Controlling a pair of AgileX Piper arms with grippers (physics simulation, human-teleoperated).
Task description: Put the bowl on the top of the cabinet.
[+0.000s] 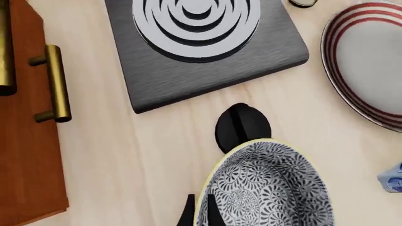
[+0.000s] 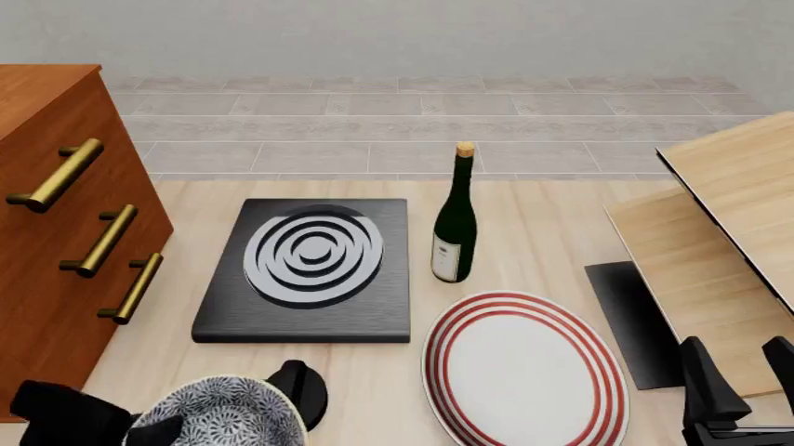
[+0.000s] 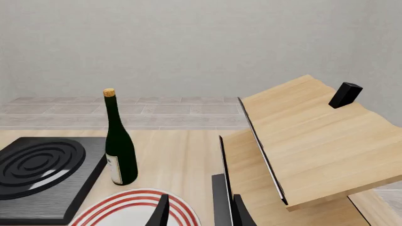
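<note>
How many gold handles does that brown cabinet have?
3, running down the cabinet front in the front view: top handle, middle handle, bottom handle. The left wrist view shows only two. Its other sides are out of sight.

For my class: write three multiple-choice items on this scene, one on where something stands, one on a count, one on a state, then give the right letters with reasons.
1. Where does the bottle stand?
A. on the cabinet
B. beside the stove, on the plate's far side
C. in the bowl

2. How many brass handles does the cabinet show in the front view?
A. one
B. three
C. five

3. What is the state of the bowl?
A. gripped at its rim by the left gripper
B. lying on the plate
C. upside down on the stove

Answers:
1 B: it stands on the table between the stove and the plate.
2 B: three bars show on the drawer fronts.
3 A: one finger is inside the rim and one outside.
</note>
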